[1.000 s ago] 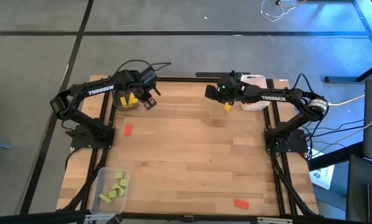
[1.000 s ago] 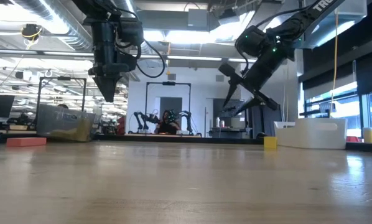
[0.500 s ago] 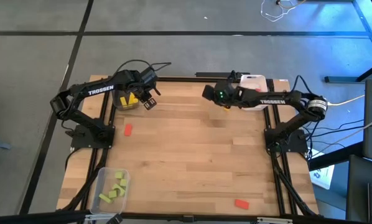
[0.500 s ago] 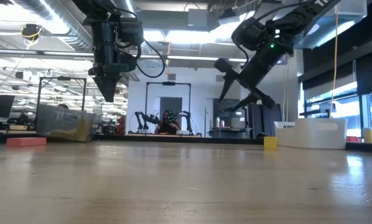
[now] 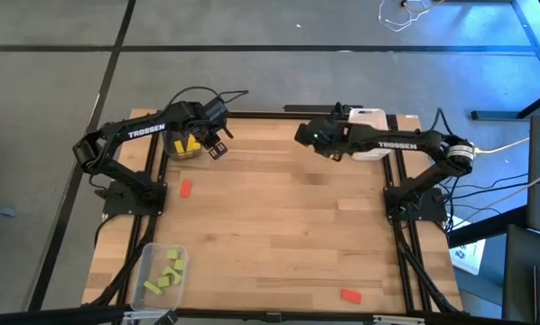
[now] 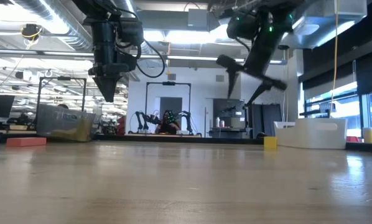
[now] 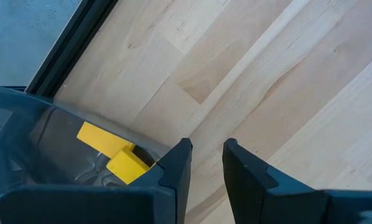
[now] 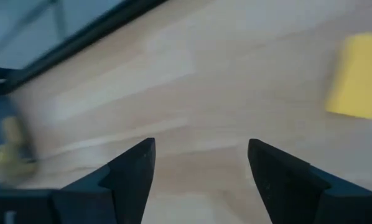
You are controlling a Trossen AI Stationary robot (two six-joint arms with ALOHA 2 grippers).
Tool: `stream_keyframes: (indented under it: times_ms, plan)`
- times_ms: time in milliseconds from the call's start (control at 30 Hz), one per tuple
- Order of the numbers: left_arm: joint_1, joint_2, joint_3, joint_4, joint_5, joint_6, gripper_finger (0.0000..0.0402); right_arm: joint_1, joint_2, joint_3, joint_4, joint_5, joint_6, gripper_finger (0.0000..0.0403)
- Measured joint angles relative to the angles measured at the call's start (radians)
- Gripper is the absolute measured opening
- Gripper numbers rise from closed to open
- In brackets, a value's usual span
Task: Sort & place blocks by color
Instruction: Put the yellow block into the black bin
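- The right gripper [image 5: 329, 153] is seen raised above the far edge of the pale wooden table [image 5: 279, 235], just beside the white plastic tray [image 5: 371, 144]; its two dark fingers [image 8: 131, 171] are spread wide and nothing is held between them
- A small yellow block [image 6: 270, 142] rests on the wood close to the white plastic tray, below the right gripper and apart from it; in the right wrist view the same block [image 8: 358, 76] is seen lying free beyond the fingertips
- The left gripper [image 5: 218, 144] hangs above the table next to the clear plastic tray [image 5: 181, 144], which stands well apart from the white plastic tray, along the same far edge; its fingers [image 7: 176, 168] are drawn close with only a narrow gap, and nothing is seen gripped
- Yellow blocks [image 7: 114, 152] lie inside the clear plastic tray
- A red block [image 5: 186, 188] lies on bare wood near the clear plastic tray, well apart from the white plastic tray
- A second red block [image 5: 350, 295] lies near the front edge, far from the white plastic tray
- Light green blocks [image 5: 164, 273] are gathered in a second clear tray [image 5: 154, 255] at the front corner diagonally opposite the white plastic tray
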Motion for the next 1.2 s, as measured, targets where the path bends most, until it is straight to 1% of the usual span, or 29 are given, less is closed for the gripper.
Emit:
stream_keyframes:
  times_ms: [100,200,300,433,533,600,733,900,1200]
  plan:
    - [0.000,0.000,0.000,0.000,0.000,0.000,0.0082,-0.004,0.000,0.094,-0.206,0.001,0.009,0.0257]
    - [0.000,0.000,0.000,0.000,0.000,0.000,0.0082,-0.020,0.000,0.128,-0.324,0.000,0.062,0.0257]
    - [0.000,0.000,0.000,0.000,0.000,0.000,0.0082,-0.041,0.000,0.111,-0.377,-0.006,0.109,0.0257]
    - [0.000,0.000,0.000,0.000,0.000,0.000,0.0082,-0.085,0.000,0.059,-0.384,-0.063,0.117,0.0257]
    - [0.000,0.000,0.000,0.000,0.000,0.000,0.0082,-0.121,0.000,0.013,-0.357,-0.101,0.118,0.0257]
    - [0.000,0.000,0.000,0.000,0.000,0.000,0.0082,-0.139,0.000,-0.017,-0.334,-0.104,0.118,0.0257]
    - [0.000,0.000,0.000,0.000,0.000,0.000,0.0082,-0.169,0.000,-0.083,-0.247,-0.111,0.118,0.0257]
    - [0.000,0.000,0.000,0.000,0.000,0.000,0.0082,-0.198,0.001,-0.161,-0.150,-0.154,0.118,0.0257]
    - [0.000,0.000,0.000,0.000,0.000,0.000,0.0082,-0.241,0.006,-0.234,0.003,-0.149,0.118,0.0257]
